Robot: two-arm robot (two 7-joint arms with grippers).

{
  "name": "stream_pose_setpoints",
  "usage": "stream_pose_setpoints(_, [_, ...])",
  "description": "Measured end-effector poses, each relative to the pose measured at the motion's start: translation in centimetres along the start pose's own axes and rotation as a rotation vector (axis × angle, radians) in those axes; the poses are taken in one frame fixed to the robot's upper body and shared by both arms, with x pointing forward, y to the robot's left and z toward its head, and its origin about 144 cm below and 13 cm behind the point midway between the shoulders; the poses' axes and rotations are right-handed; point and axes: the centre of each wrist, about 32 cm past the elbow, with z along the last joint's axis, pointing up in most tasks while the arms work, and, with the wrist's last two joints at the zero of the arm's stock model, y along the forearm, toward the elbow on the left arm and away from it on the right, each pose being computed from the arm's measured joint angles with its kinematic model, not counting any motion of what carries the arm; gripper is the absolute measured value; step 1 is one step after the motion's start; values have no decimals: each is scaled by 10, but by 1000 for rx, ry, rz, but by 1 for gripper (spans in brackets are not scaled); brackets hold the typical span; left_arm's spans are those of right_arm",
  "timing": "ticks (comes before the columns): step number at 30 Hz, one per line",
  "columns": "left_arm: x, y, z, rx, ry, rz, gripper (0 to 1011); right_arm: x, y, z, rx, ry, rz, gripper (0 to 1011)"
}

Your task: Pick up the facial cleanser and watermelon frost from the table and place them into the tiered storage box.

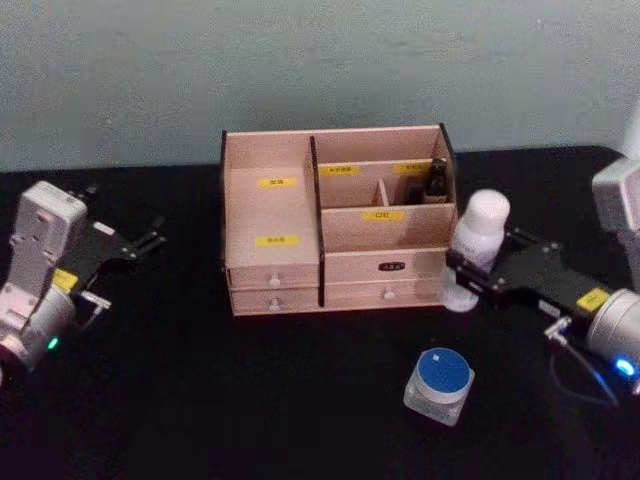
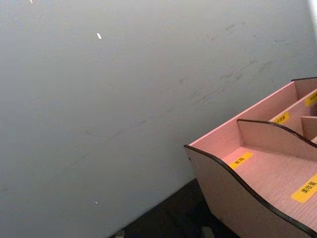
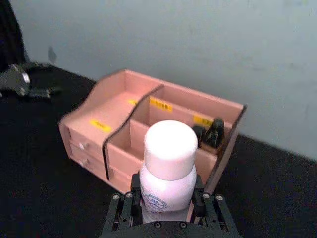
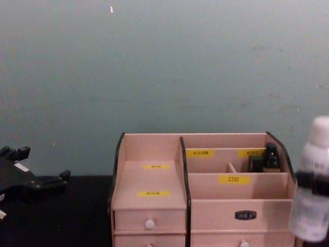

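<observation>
My right gripper [image 1: 470, 264] is shut on the facial cleanser [image 1: 479, 232], a white bottle with a white cap, held upright just right of the tiered storage box [image 1: 270, 215]. In the right wrist view the facial cleanser [image 3: 168, 168] stands between the fingers [image 3: 204, 203], in front of the tiered storage box [image 3: 114, 106]. The chest view has the facial cleanser [image 4: 312, 190] at the right edge. A small clear jar with a blue lid [image 1: 440, 383], which I take for the watermelon frost, sits on the black table in front of the box. My left gripper [image 1: 150, 238] hovers open at the far left.
A dark small bottle [image 1: 437, 180] stands in the box's back right compartment. The box's other upper compartments [image 4: 154, 154] hold nothing. A pale wall runs behind the table. The left wrist view takes in the box's left side [image 2: 257, 168] and the wall.
</observation>
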Motion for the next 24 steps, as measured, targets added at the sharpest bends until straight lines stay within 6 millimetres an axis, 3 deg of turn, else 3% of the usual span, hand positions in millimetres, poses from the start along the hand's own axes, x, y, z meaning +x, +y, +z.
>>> stream_pose_setpoints(8, [0, 0, 0, 0, 0, 0, 1001, 9, 10, 33, 46, -31, 22, 597])
stream_pose_setpoints(24, [0, 0, 0, 0, 0, 0, 1001, 31, 80, 55, 52, -44, 58, 597])
